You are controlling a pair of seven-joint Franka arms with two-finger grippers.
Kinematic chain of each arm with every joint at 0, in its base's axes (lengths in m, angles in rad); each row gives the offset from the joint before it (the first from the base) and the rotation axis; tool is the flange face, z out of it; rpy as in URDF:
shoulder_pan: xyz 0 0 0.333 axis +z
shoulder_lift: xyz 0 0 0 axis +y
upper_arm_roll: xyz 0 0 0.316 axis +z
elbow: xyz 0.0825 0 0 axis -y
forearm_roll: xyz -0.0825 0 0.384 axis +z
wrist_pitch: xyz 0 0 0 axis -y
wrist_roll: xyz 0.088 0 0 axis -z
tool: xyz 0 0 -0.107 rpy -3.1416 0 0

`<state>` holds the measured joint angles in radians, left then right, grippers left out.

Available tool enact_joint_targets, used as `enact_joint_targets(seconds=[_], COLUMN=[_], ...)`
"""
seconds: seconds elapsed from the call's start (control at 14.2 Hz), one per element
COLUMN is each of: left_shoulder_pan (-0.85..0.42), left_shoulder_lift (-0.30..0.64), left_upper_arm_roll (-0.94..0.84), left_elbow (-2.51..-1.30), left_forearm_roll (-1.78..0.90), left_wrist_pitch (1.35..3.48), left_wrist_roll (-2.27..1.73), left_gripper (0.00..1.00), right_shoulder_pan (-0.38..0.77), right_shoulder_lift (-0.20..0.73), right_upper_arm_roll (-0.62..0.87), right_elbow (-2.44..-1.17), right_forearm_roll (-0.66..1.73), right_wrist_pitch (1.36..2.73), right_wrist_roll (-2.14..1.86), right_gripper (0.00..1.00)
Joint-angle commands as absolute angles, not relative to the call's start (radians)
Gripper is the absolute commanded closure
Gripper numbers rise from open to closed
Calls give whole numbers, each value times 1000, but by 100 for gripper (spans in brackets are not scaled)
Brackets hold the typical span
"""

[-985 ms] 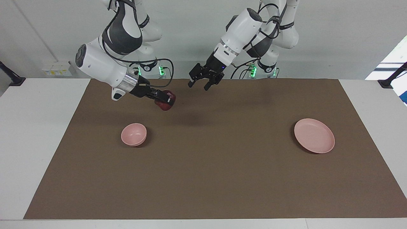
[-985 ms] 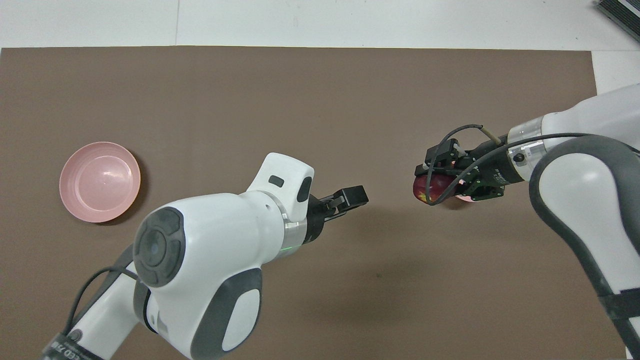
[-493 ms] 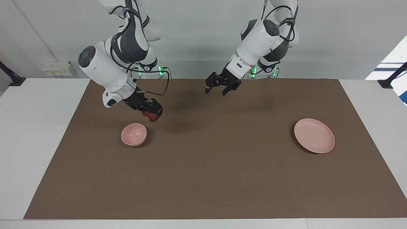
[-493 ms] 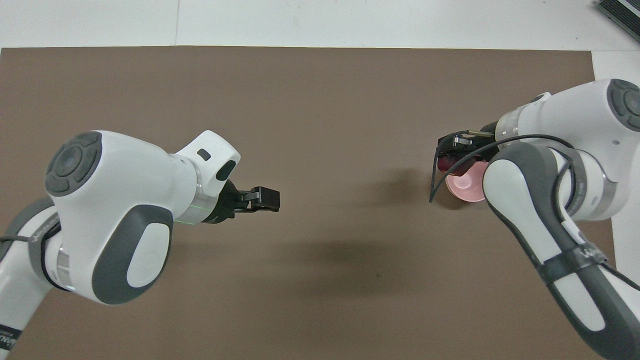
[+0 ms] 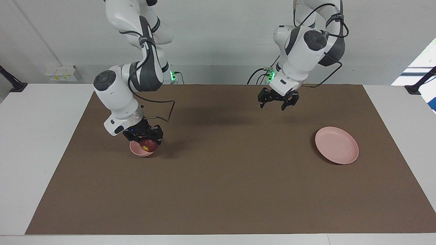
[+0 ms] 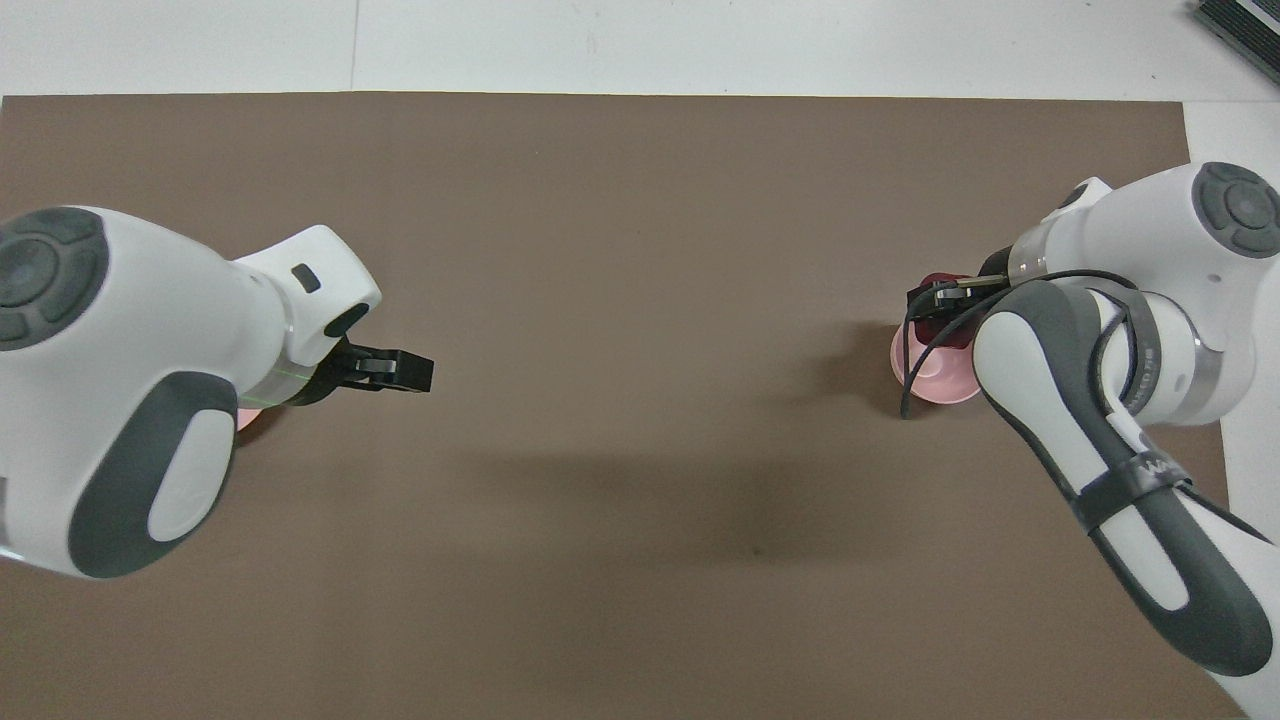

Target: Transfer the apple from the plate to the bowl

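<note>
Holding the apple (image 5: 148,144) clamped between its fingers, the right gripper (image 5: 144,135) hangs right over the bowl (image 5: 137,150) toward the right arm's end of the table, the fruit only a little above the rim, so the placing step seems nearly done. The next move calls for a slight lowering, then spreading the fingers and lifting straight up. Nearer the robots than the empty plate (image 5: 336,145), the left gripper (image 5: 278,102) moves through the air over the mat (image 5: 224,190), jaws spread and holding nothing.
</note>
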<state>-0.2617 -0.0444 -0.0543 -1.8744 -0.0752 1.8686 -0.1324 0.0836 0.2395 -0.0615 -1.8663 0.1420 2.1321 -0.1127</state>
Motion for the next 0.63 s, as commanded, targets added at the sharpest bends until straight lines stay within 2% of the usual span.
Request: enact_joint_targets(seconds=[0.0, 0.35, 0.56], left_shoulder_pan=[-186, -34, -21], left_shoulder_lift=[-46, -41, -8], left_upper_arm_roll=[-66, -61, -46], left_elbow=[-1758, -1517, -1384], left_forearm_roll=[-48, -46, -45], left_wrist_pitch=[1757, 1487, 1369], left_wrist_roll=[-80, 124, 152], left_gripper=[0, 0, 0], right_shoulder_pan=[64, 72, 71], right_shoulder_lift=[206, 230, 232], right_upper_arm_roll=[-52, -52, -52], right_elbow=[-1914, -1922, -1934], right_forearm_roll=[114, 110, 109], right_wrist_pitch=[2125, 2140, 2146], right_wrist_roll=[-156, -158, -158], right_gripper=[100, 100, 100])
